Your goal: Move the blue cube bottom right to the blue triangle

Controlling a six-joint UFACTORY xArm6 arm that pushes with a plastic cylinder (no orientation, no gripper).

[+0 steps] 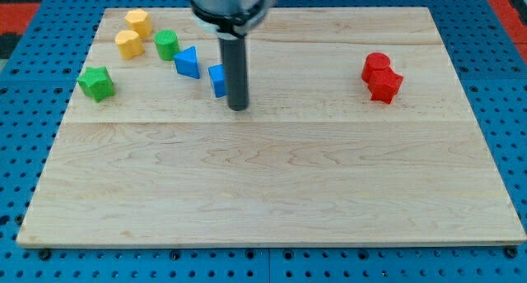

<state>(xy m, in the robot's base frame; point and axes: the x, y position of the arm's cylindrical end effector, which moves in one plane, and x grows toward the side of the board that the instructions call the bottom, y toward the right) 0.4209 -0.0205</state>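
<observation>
- Where our rod comes down from the view's top, my tip (pixel 237 108) rests on the wooden board (pixel 272 184), touching or just beside the right edge of the blue cube (pixel 217 80).
- We carry no claw: the arm ends in a plain dark rod, so nothing opens, closes or holds.
- We see the blue cube partly hidden behind the rod, just to the right of and slightly below the blue triangle (pixel 188 62), with a small gap between them.
- We see a green cylinder-like block (pixel 167 44) just up and left of the triangle.
- We find two yellow blocks (pixel 132 33) close together near the top left corner; we cannot tell whether they touch.
- We see a green star-like block (pixel 97 83) near the left edge.
- We see two red blocks (pixel 381 76) touching each other, well apart on the right.
</observation>
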